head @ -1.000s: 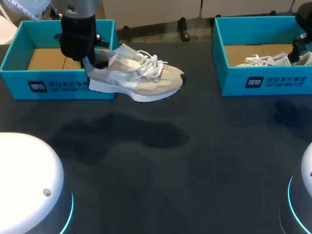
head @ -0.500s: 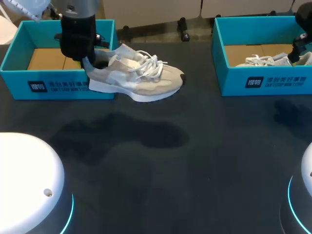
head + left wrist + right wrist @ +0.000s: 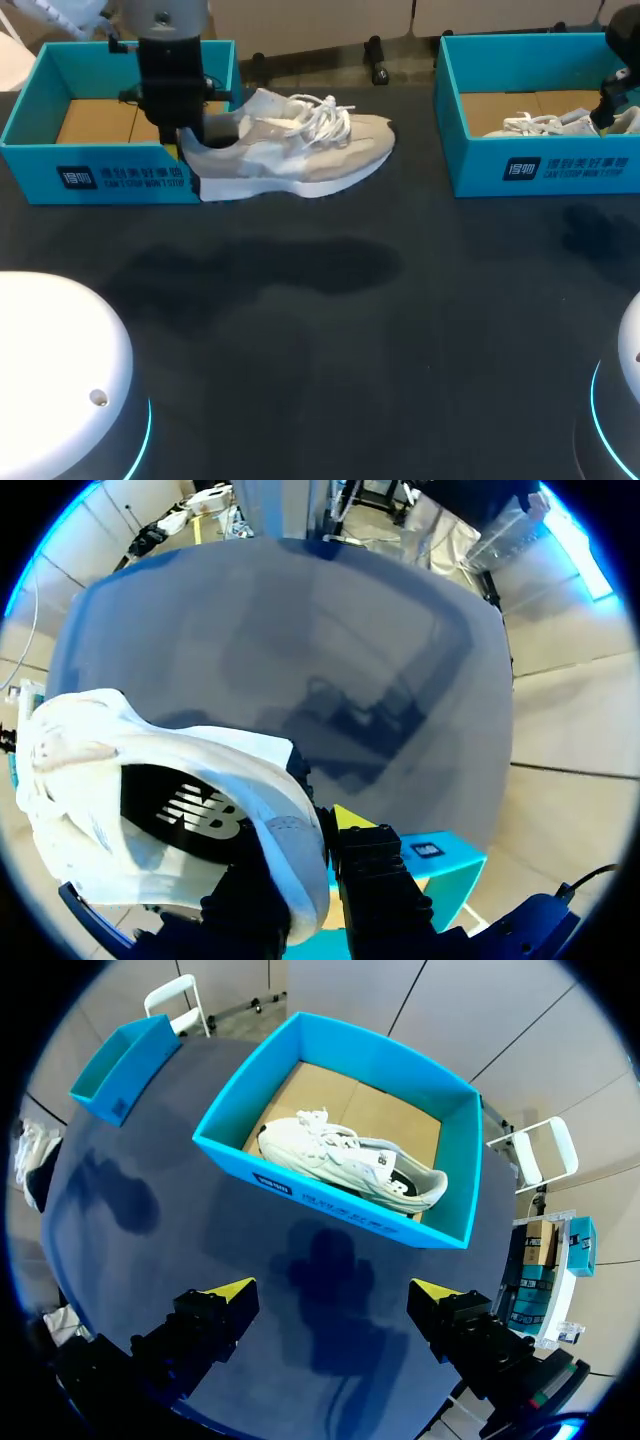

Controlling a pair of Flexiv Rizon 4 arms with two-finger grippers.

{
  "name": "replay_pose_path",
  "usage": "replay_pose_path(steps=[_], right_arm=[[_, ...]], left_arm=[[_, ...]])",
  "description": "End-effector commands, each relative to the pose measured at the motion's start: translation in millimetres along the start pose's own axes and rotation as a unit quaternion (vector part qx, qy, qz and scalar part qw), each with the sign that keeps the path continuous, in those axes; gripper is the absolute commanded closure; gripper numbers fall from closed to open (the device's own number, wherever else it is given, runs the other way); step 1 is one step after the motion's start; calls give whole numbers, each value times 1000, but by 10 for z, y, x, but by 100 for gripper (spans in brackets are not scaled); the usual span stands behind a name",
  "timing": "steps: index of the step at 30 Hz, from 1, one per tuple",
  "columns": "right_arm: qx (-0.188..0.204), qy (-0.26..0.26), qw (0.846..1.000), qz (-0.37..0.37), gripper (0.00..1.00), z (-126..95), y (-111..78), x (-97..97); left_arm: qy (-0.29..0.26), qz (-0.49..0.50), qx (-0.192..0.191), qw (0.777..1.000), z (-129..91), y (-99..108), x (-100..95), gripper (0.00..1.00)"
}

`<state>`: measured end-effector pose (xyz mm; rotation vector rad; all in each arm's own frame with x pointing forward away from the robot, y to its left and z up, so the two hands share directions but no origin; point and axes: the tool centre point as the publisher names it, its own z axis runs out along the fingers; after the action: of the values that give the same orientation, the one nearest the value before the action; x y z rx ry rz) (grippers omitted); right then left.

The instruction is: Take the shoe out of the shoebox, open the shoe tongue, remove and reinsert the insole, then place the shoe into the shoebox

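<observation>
- Against half a second ago, the shoe (image 3: 300,150) rides more level, its toe swung further right. The lift out of the left shoebox (image 3: 120,178) looks done, and setting it on the bench (image 3: 350,350) likely comes next.
- The left gripper (image 3: 186,150) clamps the heel collar, and the shoe juts rightward from it, off the bench.
- The right gripper (image 3: 330,1305) hangs open, well apart.

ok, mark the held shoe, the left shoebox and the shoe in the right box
held shoe (image 3: 300,160): head view, side of the upper at midfoot.
left shoebox (image 3: 100,176): head view, front wall.
boxed shoe (image 3: 345,1160): right wrist view, side of its upper.
</observation>
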<state>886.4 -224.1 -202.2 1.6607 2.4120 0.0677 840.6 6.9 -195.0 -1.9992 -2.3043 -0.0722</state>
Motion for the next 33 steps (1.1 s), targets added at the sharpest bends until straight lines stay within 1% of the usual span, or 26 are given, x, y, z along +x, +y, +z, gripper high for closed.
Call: replay_pose_path(steps=[1,3,4,10,14,21,23,27,33], right_arm=[[0,-1,1000,0,0,1,-4,3],[0,-1,1000,0,0,1,-4,3],[0,-1,1000,0,0,1,-4,3],[0,-1,1000,0,0,1,-4,3],[0,-1,1000,0,0,1,-4,3],[0,-1,1000,0,0,1,-4,3],[0,-1,1000,0,0,1,-4,3],[0,-1,1000,0,0,1,-4,3],[0,-1,1000,0,0,1,-4,3]], left_arm=[[14,-10,-12,1000,16,-126,-160,100],[21,-19,-15,999,35,-191,-232,100],[19,-16,-13,1000,39,-204,-244,100],[39,-16,-27,999,114,-369,-387,100],[37,-12,-30,999,141,-500,-449,100],[34,-11,-41,999,238,-668,-508,100],[38,-9,-49,998,284,-713,-524,100],[33,-2,-54,998,345,-858,-541,100],[28,2,-50,998,488,-975,-538,100]])
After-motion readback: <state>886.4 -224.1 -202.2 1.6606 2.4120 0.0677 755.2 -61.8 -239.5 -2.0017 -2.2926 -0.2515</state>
